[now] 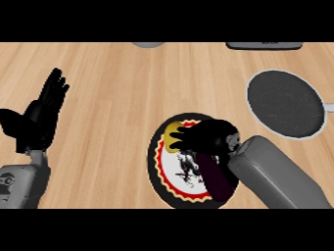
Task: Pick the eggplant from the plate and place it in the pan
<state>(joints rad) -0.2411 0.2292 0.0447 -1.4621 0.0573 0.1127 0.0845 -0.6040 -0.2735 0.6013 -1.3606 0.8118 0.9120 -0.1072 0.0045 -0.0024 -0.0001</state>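
The right hand (202, 136) curls over the eggplant (219, 182) on the plate (157, 162); the left hand (37, 117) rests open; gripped near one end, the eggplant may tip before reaching the pan (285, 104)

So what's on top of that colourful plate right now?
A dark purple eggplant lies on the plate, with the right hand curled over its upper end. That end, and the plate beneath hand and forearm, are hidden.
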